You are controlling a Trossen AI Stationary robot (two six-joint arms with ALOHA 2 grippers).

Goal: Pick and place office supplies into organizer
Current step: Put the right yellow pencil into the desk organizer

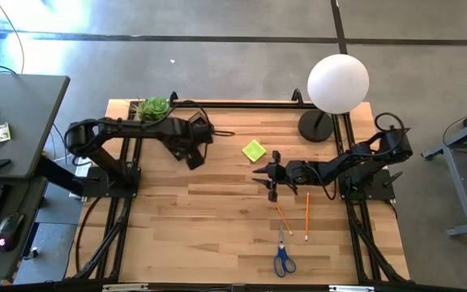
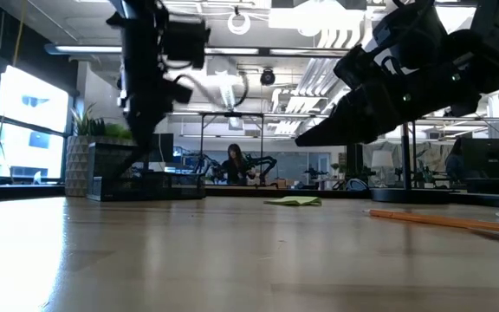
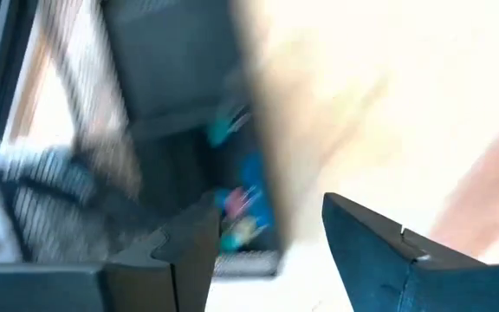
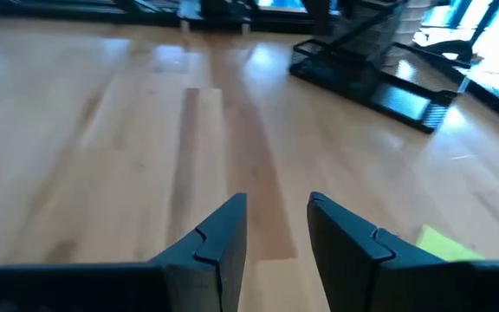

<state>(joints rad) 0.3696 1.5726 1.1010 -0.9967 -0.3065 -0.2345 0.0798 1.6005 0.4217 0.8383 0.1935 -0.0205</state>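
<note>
A: Status on the supplies?

B: Mostly still loose on the counter (image 1: 185,211). Pad (image 1: 254,150) lying mid-counter, near the lamp base (image 1: 316,126). Two pencils (image 1: 306,215) side by side closer to the front edge, scissors (image 1: 283,258) just past them. No pens or eraser spotted.

A: Organizer?

B: Back-left corner by the plant (image 1: 152,107), mostly hidden under the left arm from above; visible as a dark mesh box in the right wrist view (image 4: 366,74). Contents unclear; some small coloured bits visible in the left wrist view, too blurred to name.

A: Hands?

B: Right hand (image 1: 271,175) hovering mid-counter between pad and pencils, fingers slightly spread, holding nothing. Left hand (image 1: 194,158) raised beside the organizer, fingers spread, also empty.

A: So early?

B: Looks that way. Pad, pencils, scissors all left to place.
</note>
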